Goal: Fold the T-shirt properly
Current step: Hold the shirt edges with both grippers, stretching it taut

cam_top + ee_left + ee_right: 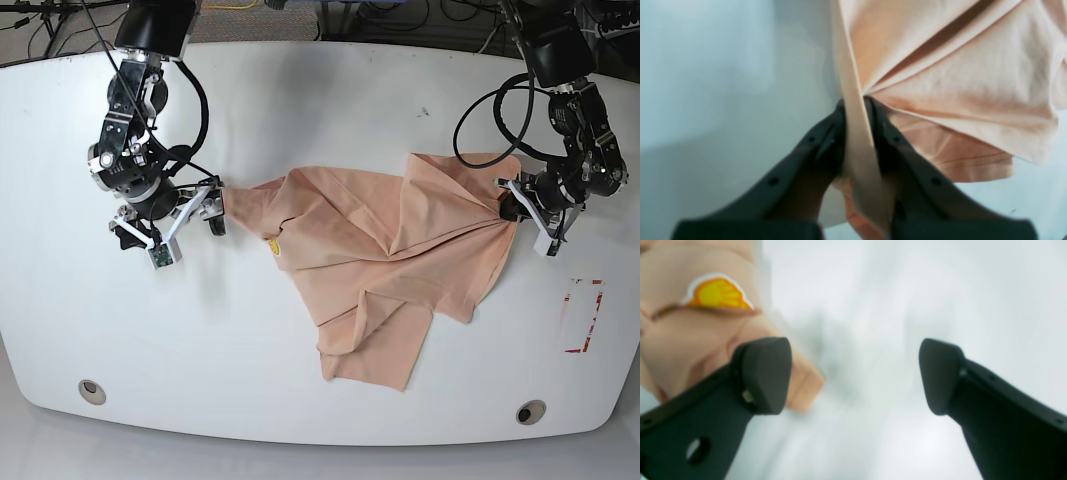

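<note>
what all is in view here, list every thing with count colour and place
T-shirt: one, peach, crumpled across the middle of the table, one edge lifted toward the left tool
emoji print: one, yellow with white rim, on the shirt near the right tool
table: one, white, under everything
red outline mark: one, red, table's right side in the base view
round holes: two, grey, near the table's front corners
left tool: one, black, shut on the T-shirt
right tool: one, black, open beside the shirt's edge
</note>
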